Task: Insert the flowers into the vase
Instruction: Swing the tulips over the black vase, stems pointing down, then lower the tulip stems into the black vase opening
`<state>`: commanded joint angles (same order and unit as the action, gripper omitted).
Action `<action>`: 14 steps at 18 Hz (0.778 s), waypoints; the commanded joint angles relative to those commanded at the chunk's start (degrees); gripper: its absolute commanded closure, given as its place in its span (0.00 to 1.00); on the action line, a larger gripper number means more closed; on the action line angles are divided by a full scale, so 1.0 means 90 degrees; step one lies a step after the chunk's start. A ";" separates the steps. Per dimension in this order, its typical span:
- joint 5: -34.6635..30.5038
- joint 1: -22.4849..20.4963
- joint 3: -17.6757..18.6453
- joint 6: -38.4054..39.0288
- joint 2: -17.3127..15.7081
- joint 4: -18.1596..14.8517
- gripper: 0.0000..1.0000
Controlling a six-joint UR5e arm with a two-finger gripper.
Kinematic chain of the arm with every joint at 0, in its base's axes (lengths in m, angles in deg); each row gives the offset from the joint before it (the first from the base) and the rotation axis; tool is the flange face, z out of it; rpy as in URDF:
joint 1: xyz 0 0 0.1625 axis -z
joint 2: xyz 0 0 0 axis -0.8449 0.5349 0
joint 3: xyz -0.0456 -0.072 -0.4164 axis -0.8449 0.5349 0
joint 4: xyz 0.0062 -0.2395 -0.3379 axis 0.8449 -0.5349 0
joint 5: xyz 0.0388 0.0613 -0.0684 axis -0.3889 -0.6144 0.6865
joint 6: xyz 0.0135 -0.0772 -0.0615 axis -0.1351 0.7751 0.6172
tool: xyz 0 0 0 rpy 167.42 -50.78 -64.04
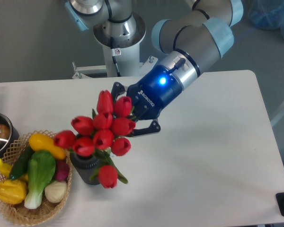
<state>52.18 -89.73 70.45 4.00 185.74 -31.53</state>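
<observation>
Lighting: you get bright, even overhead light with soft, faint shadows on the white table (217, 156). Glare: blue LED bloom on the gripper (132, 116) body. Focus: sharp overall; the flowers (102, 132) slightly motion-blurred.

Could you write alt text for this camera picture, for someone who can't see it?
A robot arm's gripper holds a bunch of red tulips above a dark grey vase on a white table. A wicker basket of vegetables sits left of the vase.
</observation>
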 joint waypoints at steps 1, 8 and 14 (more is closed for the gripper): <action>0.0049 0.0029 0.0117 -0.0117 -0.0019 0.0000 0.84; 0.0147 0.0137 0.0752 -0.0586 -0.0195 0.0000 0.84; 0.0138 0.0186 0.0889 -0.0976 -0.0118 0.0000 0.84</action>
<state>53.42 -88.06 78.46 -4.79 184.68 -31.53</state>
